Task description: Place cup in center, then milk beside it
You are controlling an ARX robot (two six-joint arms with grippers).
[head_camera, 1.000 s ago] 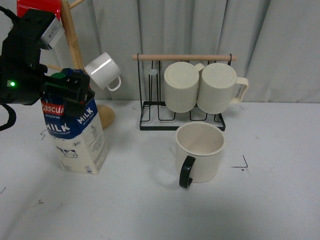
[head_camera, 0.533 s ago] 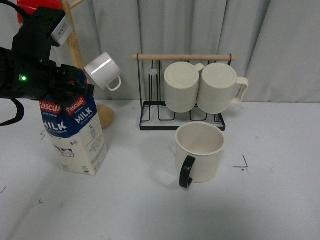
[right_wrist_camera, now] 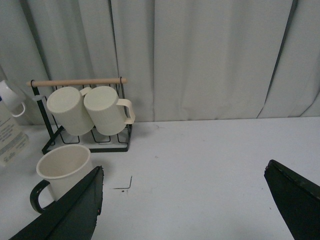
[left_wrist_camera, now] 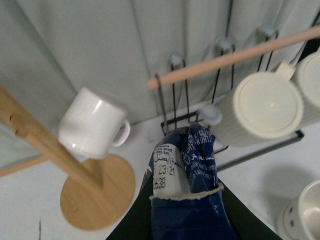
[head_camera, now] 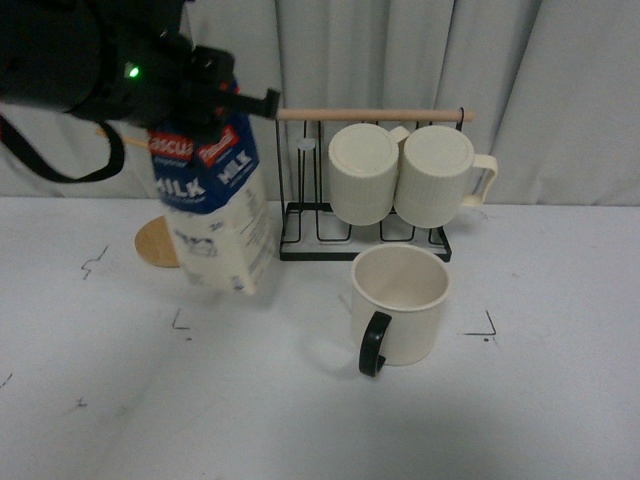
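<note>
The cup (head_camera: 398, 303), a wide cream mug with a black handle facing front, stands upright on the white table (head_camera: 300, 420) just in front of the wire rack. It also shows in the right wrist view (right_wrist_camera: 61, 169). My left gripper (head_camera: 205, 95) is shut on the top of the milk (head_camera: 212, 205), a blue and cream carton, and holds it tilted above the table, left of the cup. In the left wrist view the carton's blue top (left_wrist_camera: 185, 200) sits between the jaws. My right gripper (right_wrist_camera: 185, 210) is open and empty over bare table right of the cup.
A black wire rack (head_camera: 365, 235) with a wooden bar holds two ribbed cream mugs (head_camera: 400, 172) behind the cup. A wooden mug tree base (head_camera: 155, 243) sits at back left; its small white mug (left_wrist_camera: 92, 122) shows in the left wrist view. Grey curtain behind.
My left gripper has lifted the milk off the table and carried it right, towards the cup. The cup and rack have not moved.
</note>
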